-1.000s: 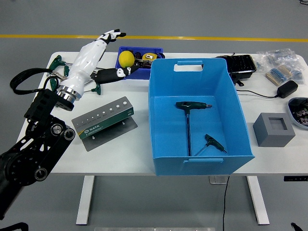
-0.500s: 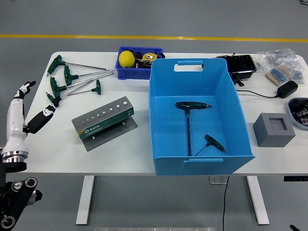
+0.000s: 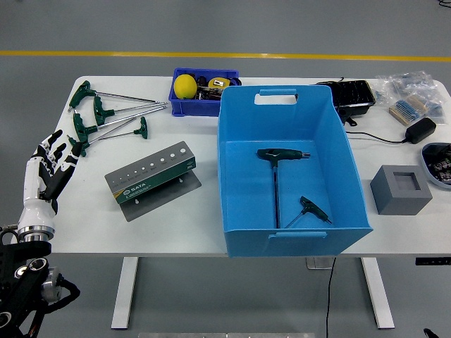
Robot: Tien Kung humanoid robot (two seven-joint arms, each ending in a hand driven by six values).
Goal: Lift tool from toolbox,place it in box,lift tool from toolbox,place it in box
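Several green-handled T-wrenches (image 3: 106,116) lie fanned out on the white table (image 3: 176,218) at its far left. A large blue box (image 3: 290,169) stands in the middle. Inside it lie a long dark T-handle wrench (image 3: 276,176) and a small one (image 3: 310,209). My left hand (image 3: 49,169) hovers at the table's left edge, white with black-tipped fingers spread, holding nothing, just below the nearest wrench handle. The right arm is out of view.
A grey SATA tool holder (image 3: 151,179) lies left of the box. A small blue bin (image 3: 204,88) with a yellow ball (image 3: 185,85) sits at the back. A grey block (image 3: 400,189), black tray (image 3: 352,95), charger (image 3: 421,129) and bags are at the right.
My left arm pulled back from over the wrenches to the table's left edge, then shifted slightly down and right with fingers spread. The tools have not moved.
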